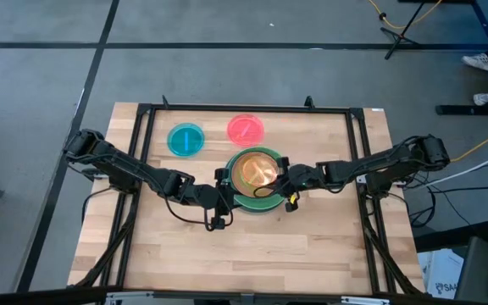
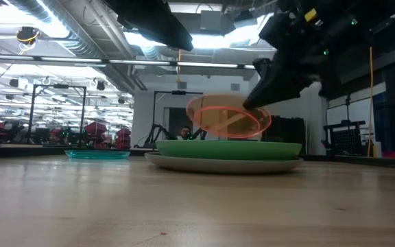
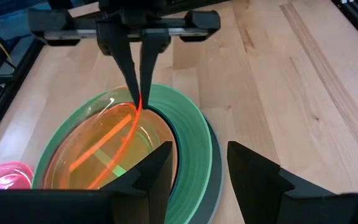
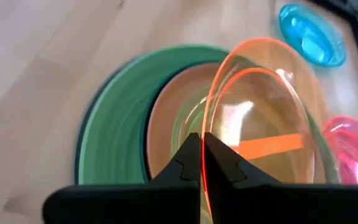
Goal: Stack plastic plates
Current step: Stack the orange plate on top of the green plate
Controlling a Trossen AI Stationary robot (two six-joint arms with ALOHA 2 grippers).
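the small translucent orange plastic plate hangs tilted above the middle of the stack, its rim pinched between the pressed-together fingers of the right gripper, which reaches in from the right side of the table; in the low view the orange plate is clear of the plates under it, held by the right gripper at its right edge. the left gripper sits just beside the stack's left edge with its fingers spread apart and holding nothing. the stack itself lies near the centre of the light wooden table: a large grey round plate at the bottom, a large mint green plate on it, and a brown plate nested inside the green one. behind the stack, toward the far edge of the table, a small translucent blue plate and a small translucent pink plate lie flat and apart from each other, both well clear of the grippers. the orange plate is see-through, with bright glowing edges and the brown plate showing through it.
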